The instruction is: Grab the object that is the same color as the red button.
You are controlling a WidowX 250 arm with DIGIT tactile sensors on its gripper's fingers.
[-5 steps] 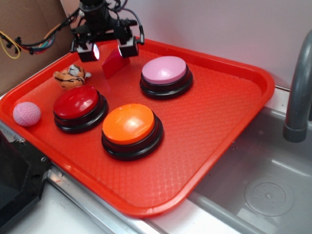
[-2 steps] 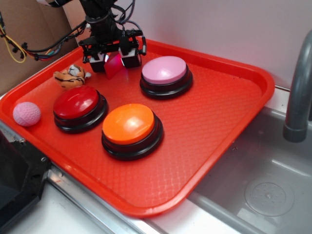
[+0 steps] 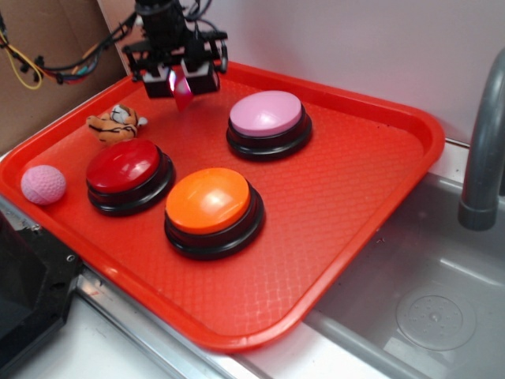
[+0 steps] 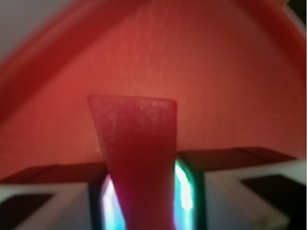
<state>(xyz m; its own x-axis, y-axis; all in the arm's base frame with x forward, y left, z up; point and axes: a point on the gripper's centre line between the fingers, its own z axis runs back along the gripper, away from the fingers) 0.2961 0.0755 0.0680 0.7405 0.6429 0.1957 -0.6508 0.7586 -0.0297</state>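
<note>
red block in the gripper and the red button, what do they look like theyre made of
Red block: thin, flat and matte with a faint grainy texture, probably plastic or foam; the blur leaves it open. It sits clamped in the gripper. Red button: glossy dark-red dome showing soft highlights on a shiny black base, likely hard molded plastic.

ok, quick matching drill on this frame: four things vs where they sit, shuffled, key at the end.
Things
1. small flat matte red block
2. pink dimpled ball
3. round orange-topped button with black base
4. small striped tiger toy

Places
A. on the red plastic tray, nearest its front edge
B. pinched in the black pincer, clear of the tray floor
C. far-left corner of the tray
D. just behind the glossy dark-red dome button

Pairs: 1-B, 2-C, 3-A, 4-D
</note>
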